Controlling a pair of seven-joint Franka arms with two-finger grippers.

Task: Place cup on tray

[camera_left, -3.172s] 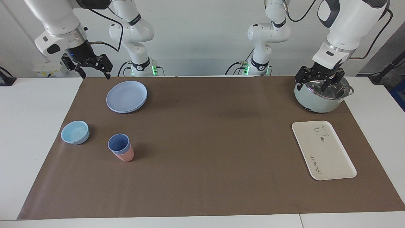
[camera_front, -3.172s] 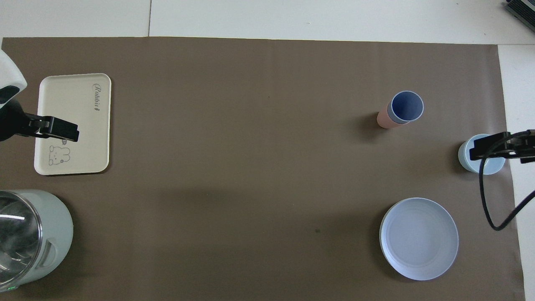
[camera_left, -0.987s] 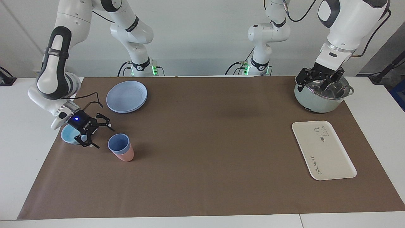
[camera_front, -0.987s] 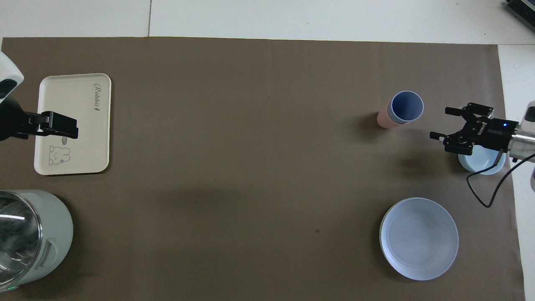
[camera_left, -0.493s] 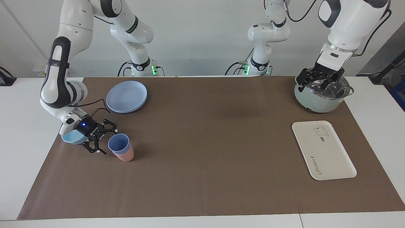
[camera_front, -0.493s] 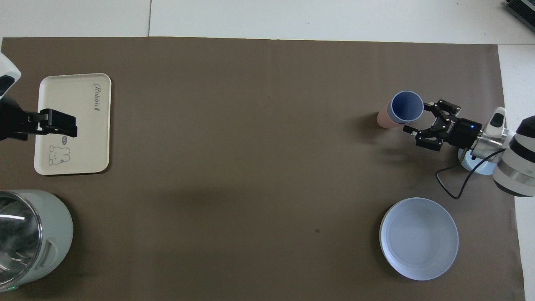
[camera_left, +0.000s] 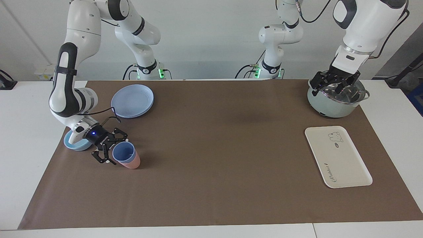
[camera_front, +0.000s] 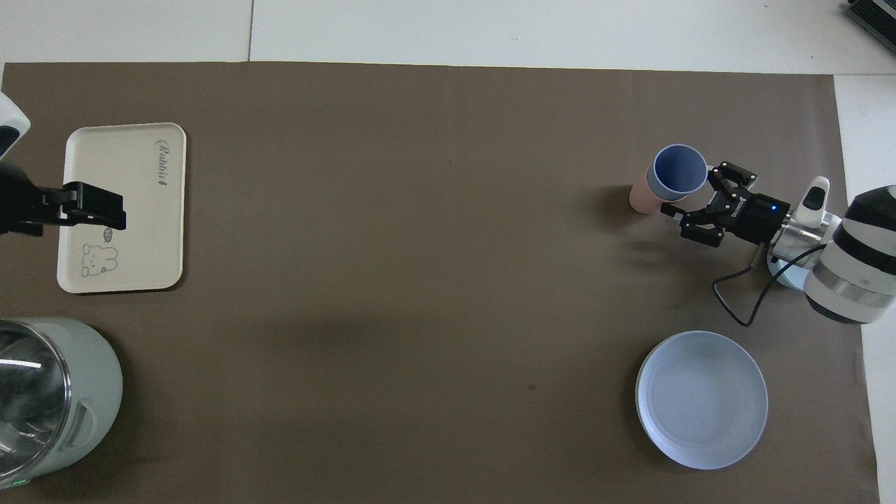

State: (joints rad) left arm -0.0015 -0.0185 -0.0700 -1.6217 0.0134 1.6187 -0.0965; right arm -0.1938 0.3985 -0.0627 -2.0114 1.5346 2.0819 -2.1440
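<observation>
The periwinkle-blue cup [camera_left: 123, 152] stands nested in a pink cup [camera_left: 132, 162] toward the right arm's end of the table; it also shows in the overhead view [camera_front: 677, 170]. My right gripper [camera_left: 113, 148] is low and open right beside the cup, one finger on each side of its rim; it shows in the overhead view too [camera_front: 691, 189]. Whether a finger touches the cup I cannot tell. The cream tray [camera_left: 343, 165] lies bare toward the left arm's end [camera_front: 147, 231]. My left gripper [camera_left: 333, 86] waits open over the tray.
A pale green pot with a glass lid [camera_left: 330, 107] stands nearer to the robots than the tray. A light-blue bowl [camera_left: 72, 144] sits under the right wrist. A round blue plate [camera_left: 132, 100] lies nearer to the robots than the cups.
My right arm has come down from high over the bowl and closed in on the cup. The nested cups have shifted slightly. The left arm has barely moved.
</observation>
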